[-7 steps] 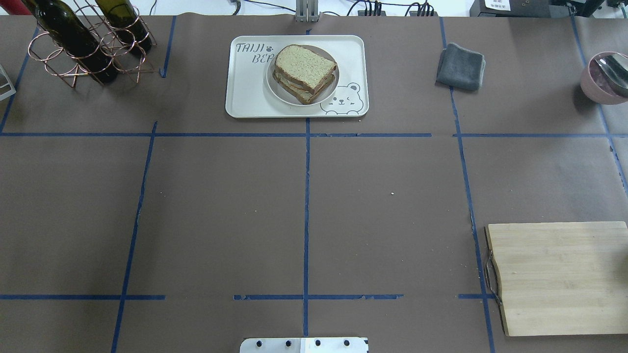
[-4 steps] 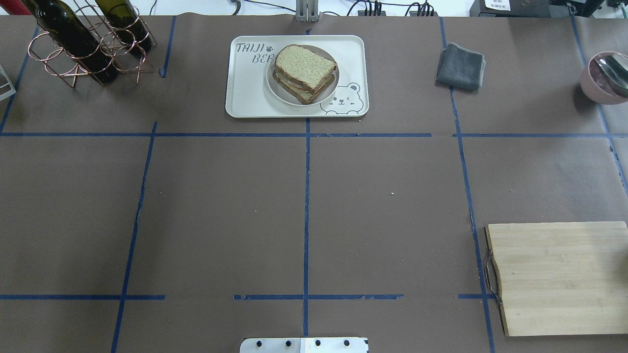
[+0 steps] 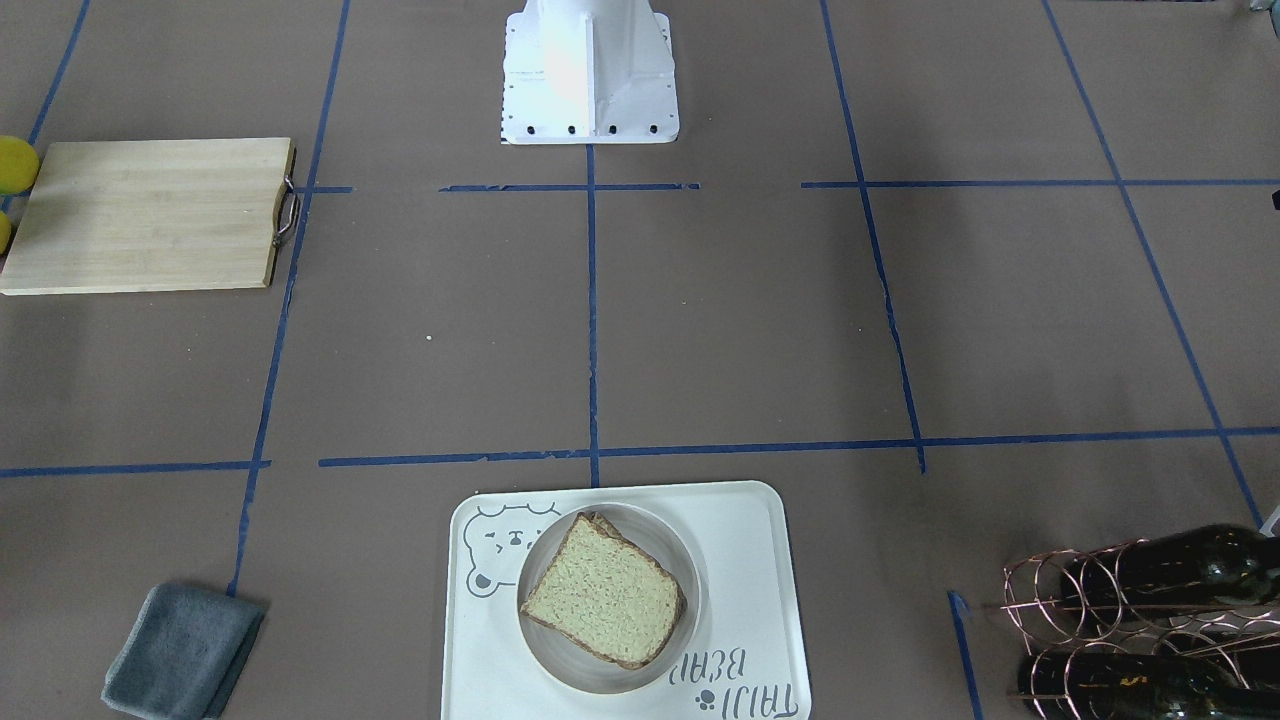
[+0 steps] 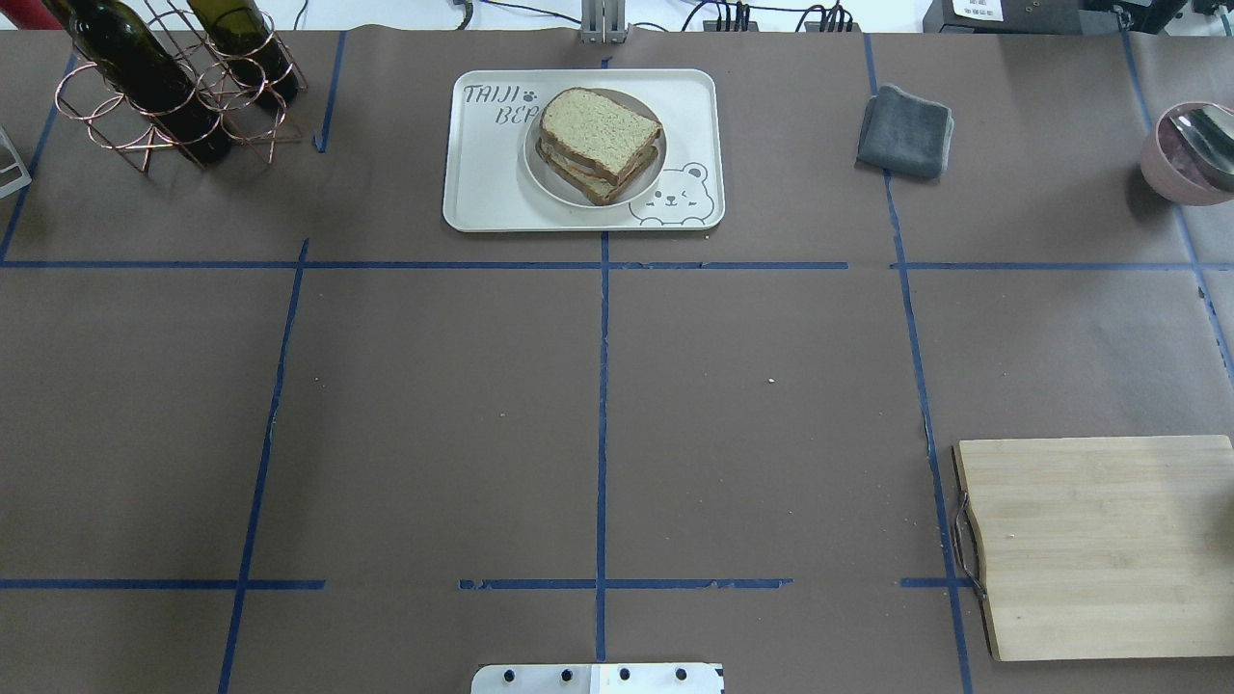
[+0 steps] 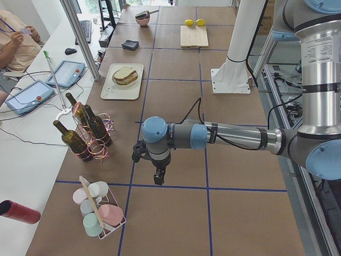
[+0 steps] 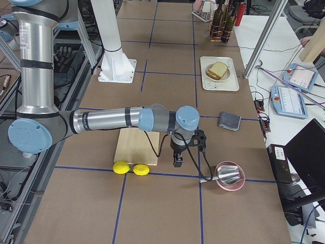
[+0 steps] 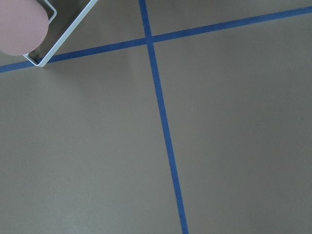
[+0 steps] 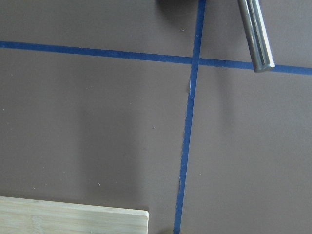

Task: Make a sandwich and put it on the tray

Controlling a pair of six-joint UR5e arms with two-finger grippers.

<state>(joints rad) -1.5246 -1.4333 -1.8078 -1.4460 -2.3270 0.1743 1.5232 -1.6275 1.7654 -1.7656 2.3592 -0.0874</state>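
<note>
My jaws showed only from the table's two ends, so I could not tell whether they stood wide or narrow. My left gripper [image 5: 158,179] hung pointing down over brown paper at the left end. It was near a white wire basket [image 5: 123,220] that held pastel cups [image 5: 109,214]. My right gripper [image 6: 177,161] hung likewise at the right end, between a light wooden cutting board [image 4: 1099,545] and a pink bowl [image 6: 220,184] with a shiny metal ladle [image 6: 229,174] resting in it. Two yellow lemons [image 6: 121,167] lay just beside the board's right edge.

The sandwich [image 4: 600,145], two speckled tan slices with dark crust, sat stacked on a small round off-white plate [image 4: 540,180]. That plate stood inside the large cream-white bear tray [image 4: 482,193], at the far middle of the table and well apart from both grippers. A copper wire rack [image 4: 207,92] at the far left held dark wine bottles [image 4: 135,58]. A folded grey cloth [image 4: 904,131] lay right of the tray.
</note>
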